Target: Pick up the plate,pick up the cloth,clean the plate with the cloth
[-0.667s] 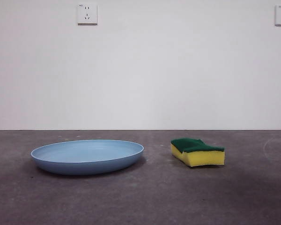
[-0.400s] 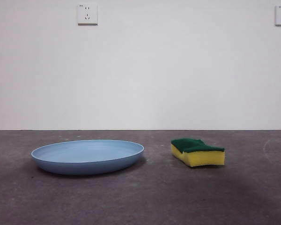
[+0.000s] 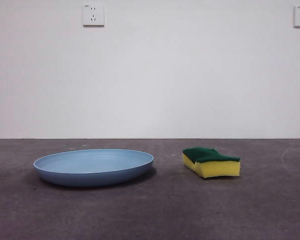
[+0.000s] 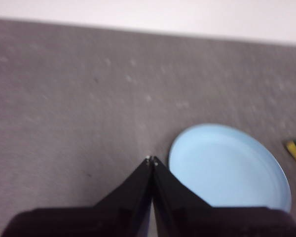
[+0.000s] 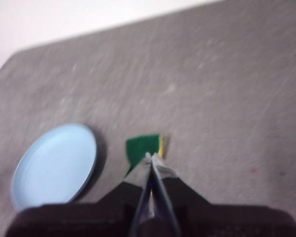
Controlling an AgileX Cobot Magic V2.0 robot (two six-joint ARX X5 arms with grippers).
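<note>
Light-blue and shallow, the plate [image 3: 93, 167] lies flat on the grey table [image 3: 150, 215], with the yellow sponge [image 3: 211, 162], green scouring layer up, near it but apart. My left gripper [image 4: 151, 160] hangs high and well short of the plate's rim, my right gripper [image 5: 149, 157] high and well short of the sponge; both are closed and empty. That low curved rim may slip my jaws unless I open wide first.
</note>
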